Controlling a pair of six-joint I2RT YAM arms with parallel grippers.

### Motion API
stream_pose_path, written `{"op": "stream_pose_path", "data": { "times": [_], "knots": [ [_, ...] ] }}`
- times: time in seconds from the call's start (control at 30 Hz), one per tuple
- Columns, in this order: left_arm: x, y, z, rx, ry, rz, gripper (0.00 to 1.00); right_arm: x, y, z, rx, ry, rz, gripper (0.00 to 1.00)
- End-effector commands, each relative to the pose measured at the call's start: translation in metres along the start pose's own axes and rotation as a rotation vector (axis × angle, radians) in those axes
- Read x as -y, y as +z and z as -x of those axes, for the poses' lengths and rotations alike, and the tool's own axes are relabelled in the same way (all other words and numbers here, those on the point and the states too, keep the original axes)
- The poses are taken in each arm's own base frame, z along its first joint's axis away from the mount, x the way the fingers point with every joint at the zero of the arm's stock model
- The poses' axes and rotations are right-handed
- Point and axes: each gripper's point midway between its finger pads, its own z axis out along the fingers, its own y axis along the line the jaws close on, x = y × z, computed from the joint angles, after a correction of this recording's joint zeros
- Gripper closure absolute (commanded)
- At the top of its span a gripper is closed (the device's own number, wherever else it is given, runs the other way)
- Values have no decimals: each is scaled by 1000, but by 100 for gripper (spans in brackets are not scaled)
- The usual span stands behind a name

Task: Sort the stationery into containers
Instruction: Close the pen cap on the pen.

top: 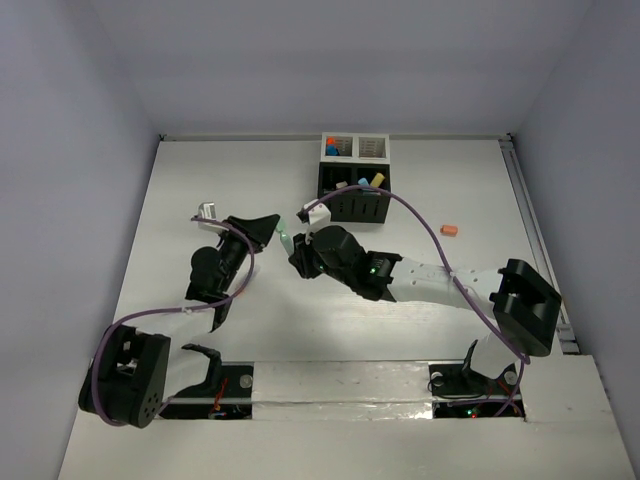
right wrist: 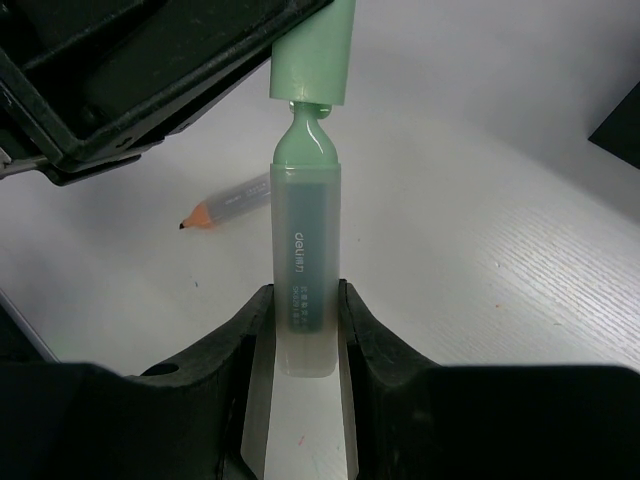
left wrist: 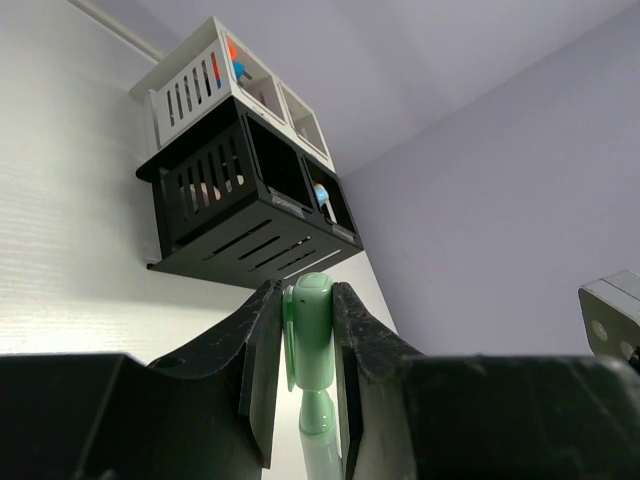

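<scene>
Gripping one green highlighter (right wrist: 303, 265) from both ends, over the table (top: 200, 170), just near and left of the organizer (top: 353, 206). Clamping the frosted barrel in the right gripper (right wrist: 303, 320), jaws shut on it. Pinching the cap (left wrist: 312, 318) in the left gripper (left wrist: 308, 300), likewise closed tight. Showing a gap at the neck, the cap not seated on the barrel, so probably either pressing it home or drawing it off; not possible to tell which. Sharing the hold this way because working a cap calls for one gripper to steady the barrel and the other to move along its axis. Needing both ends in line, since a tilt could jam the neck. Leaving an uncapped orange highlighter loose on the table beyond, and a small orange piece (top: 449, 231) right of the organizer and well apart from it, both apparently yet to be sorted.
</scene>
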Motion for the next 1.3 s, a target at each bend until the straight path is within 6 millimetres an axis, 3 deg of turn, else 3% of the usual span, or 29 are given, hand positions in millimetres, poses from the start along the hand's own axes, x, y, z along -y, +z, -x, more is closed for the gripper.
{"op": "stream_pose_path", "data": {
  "times": [0.0,0.27,0.97,1.27],
  "knots": [
    [15,-1,13,57,55,-35,100,-16,-5,44,117,28,32,100],
    [23,2,2,30,43,-63,100,-11,-2,46,136,23,3,100],
    [30,5,-19,-14,-20,-92,100,2,-1,78,243,38,-98,100],
    [28,12,-28,-54,7,-67,100,5,-12,87,267,-10,-102,100]
  ]
}}
